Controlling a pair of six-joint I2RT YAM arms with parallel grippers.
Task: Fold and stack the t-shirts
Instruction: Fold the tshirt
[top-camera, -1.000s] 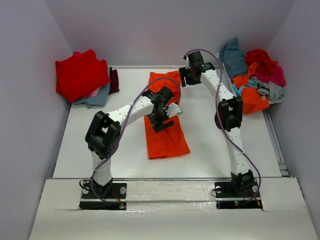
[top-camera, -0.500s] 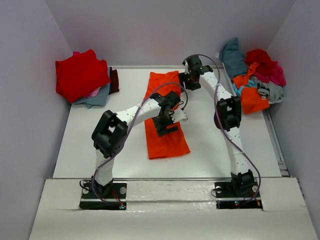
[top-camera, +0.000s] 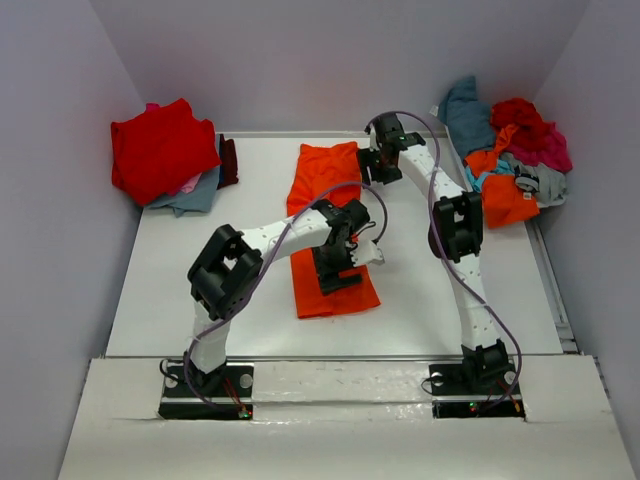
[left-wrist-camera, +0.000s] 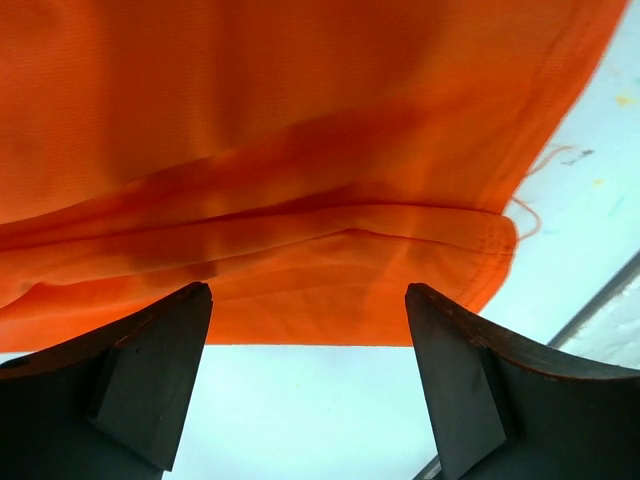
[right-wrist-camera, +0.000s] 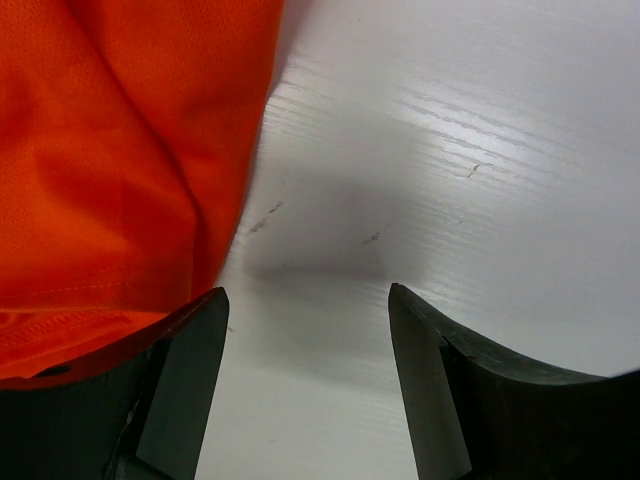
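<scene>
- Where the two arms are bolted at the near edge of the flat white table (top-camera: 160, 310), we see their black bases side by side.
- Just beyond them lies the bright orange cloth t-shirt (top-camera: 340, 297), a long narrow strip on the middle of the table, running from near to far.
- The left gripper (top-camera: 338, 268) hangs over the near part of that strip. In its wrist view its jaws stand wide apart and hold nothing.
- Ahead of the dark fingers (left-wrist-camera: 150, 380) we see the shirt's stitched hem with a loose orange thread (left-wrist-camera: 545, 165) trailing from its corner. White table shows in the gap. We cannot tell whether the fingers touch the cloth.
- Farther on, the right gripper (top-camera: 375, 165) sits at the right edge of the strip, close to its far end.
- Its jaws are parted as well, with nothing held. Bare tabletop lies between them, and the orange cloth's edge runs just beside one finger.
- At the far left corner we find a stack topped by a folded red cloth shirt (top-camera: 160, 150), with a grey-blue shirt (top-camera: 192, 198) beneath it and a dark maroon cloth (top-camera: 229, 160) just beside it.
- At the far right a loose heap of crumpled shirts (top-camera: 510, 155) in teal, red, magenta, orange and grey lies well apart from the strip.
</scene>
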